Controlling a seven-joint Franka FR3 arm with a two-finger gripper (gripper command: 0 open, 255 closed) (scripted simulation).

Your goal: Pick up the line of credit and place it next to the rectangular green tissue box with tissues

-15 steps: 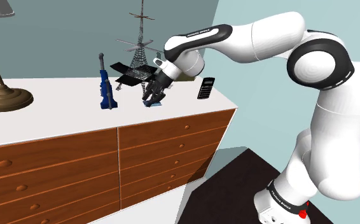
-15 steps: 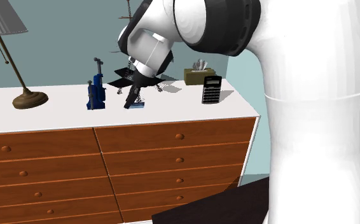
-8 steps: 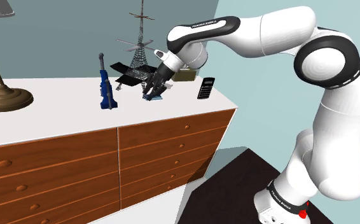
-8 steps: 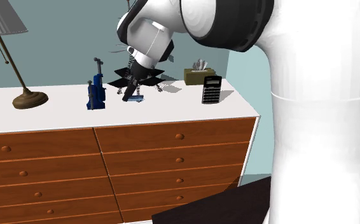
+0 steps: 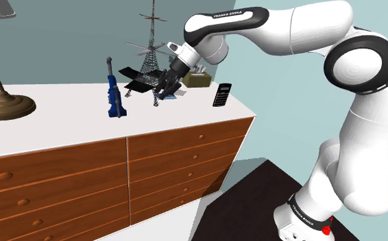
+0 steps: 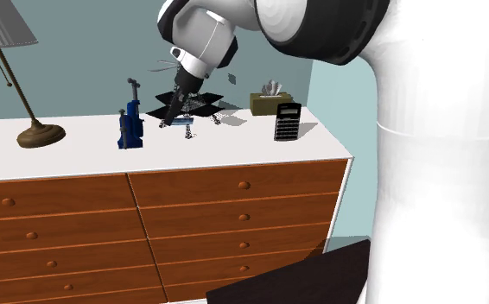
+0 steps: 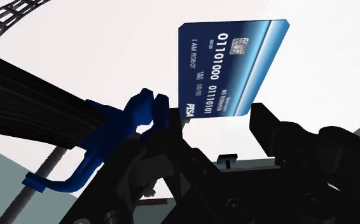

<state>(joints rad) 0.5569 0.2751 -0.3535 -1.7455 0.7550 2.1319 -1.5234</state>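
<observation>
A dark blue credit card (image 7: 229, 67) with white numbers is clasped by its lower edge between my black fingers (image 7: 269, 127). My gripper (image 5: 164, 92) holds the card (image 5: 173, 96) just above the white dresser top, close to a black winged model (image 5: 136, 82). In the second exterior view the gripper (image 6: 179, 114) and card (image 6: 186, 124) hang in front of that model (image 6: 201, 105). The olive-green tissue box (image 5: 198, 79) with white tissues stands at the back of the dresser, on the shoulder view's right of the gripper; it is also in the second exterior view (image 6: 271, 101).
A black calculator (image 5: 221, 94) stands propped near the dresser's right edge. A blue upright object (image 5: 114, 96) stands on the shoulder view's left of the gripper. A wire tower rises from the black model. A lamp base (image 5: 7, 106) sits far left.
The gripper has risen and moved back toward the black model and tissue box, carrying the card off the dresser top with it.
</observation>
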